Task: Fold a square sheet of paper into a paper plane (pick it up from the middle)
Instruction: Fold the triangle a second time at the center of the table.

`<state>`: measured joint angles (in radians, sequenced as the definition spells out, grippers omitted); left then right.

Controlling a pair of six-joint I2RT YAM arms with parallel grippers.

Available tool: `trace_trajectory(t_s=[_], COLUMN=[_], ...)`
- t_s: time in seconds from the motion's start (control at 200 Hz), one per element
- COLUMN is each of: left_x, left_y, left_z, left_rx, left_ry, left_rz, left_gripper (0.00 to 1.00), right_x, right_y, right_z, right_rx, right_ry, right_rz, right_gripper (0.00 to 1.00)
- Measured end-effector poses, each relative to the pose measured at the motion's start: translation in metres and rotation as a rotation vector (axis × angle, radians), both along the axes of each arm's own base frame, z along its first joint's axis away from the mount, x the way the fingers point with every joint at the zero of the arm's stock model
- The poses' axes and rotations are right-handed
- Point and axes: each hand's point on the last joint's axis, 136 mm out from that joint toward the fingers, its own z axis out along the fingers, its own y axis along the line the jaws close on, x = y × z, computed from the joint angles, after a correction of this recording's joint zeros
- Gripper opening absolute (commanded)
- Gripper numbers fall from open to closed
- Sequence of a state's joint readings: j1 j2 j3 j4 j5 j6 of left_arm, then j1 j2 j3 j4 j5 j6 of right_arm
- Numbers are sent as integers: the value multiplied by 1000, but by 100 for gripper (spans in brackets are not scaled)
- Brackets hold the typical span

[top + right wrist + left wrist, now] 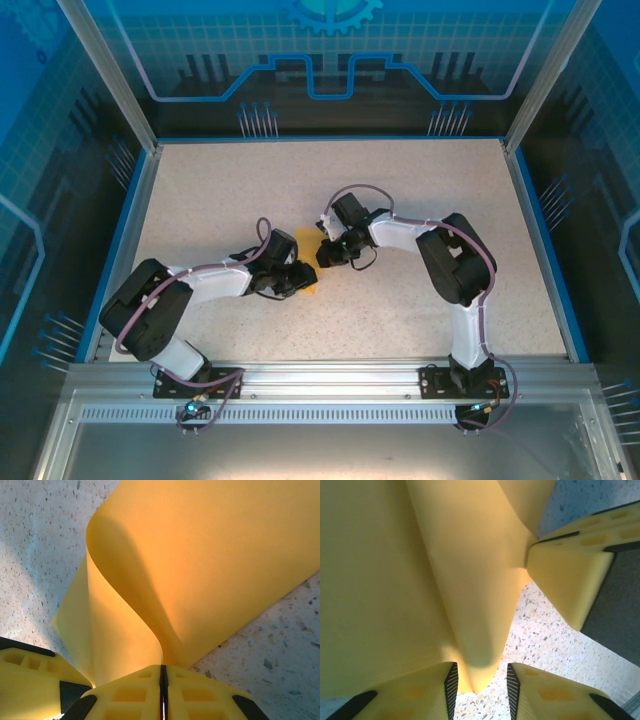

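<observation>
The two arms meet at the middle of the counter (420,190), over the square sheet of paper (308,248). The sheet is bowed up into a soft loop and is not yet creased. The right end effector (162,672) is clamped tight on the sheet. Its wrist view shows the fingers pressed together, with the paper rising out of the seam and curling away to the left. The left end effector (480,690) stands narrowly parted. The rounded bottom of the loop dips into the gap between its pads (451,682), but nothing is pinched there. One finger of the right end effector sits at the right of that view, against the paper's edge.

The step in hand looks like turning this loop into a fold. To do it well, the right side should act as a firm anchor while the left centres the bend between its pads before closing. It should close low on the curve, so the crease runs straight and not skewed. Thin paper like this will likely slip or crumple under a sideways tug, so any pull should be gentle and in line with the sheet. Whether the edges line up cannot be told from here — worth settling before anything is pressed flat.
</observation>
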<state>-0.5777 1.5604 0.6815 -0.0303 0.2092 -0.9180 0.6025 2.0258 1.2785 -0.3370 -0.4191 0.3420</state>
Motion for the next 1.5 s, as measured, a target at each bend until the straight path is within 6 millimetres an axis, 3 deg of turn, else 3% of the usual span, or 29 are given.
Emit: trace_trajectory(t_s=[0.53, 1.005, 1.17, 1.335, 1.5], left_x=[-8, -7, -7, 0, 3], left_y=[8, 9, 14, 19, 25], left_z=[-14, -15, -9, 8, 5], left_rx=[48, 56, 77, 87, 125], left_ry=[48, 50, 39, -15, -19], left_rz=[5, 9, 22, 47, 67], left_gripper=[18, 17, 19, 20, 16], right_x=[7, 10, 8, 8, 8], right_y=[5, 4, 5, 5, 5], right_z=[-3, -3, -4, -5, -5], right_rx=[-1, -16, -27, -37, -38], right_ry=[-1, -17, -22, -29, -30], right_rz=[3, 3, 12, 14, 14], right_gripper=[11, 11, 11, 11, 11])
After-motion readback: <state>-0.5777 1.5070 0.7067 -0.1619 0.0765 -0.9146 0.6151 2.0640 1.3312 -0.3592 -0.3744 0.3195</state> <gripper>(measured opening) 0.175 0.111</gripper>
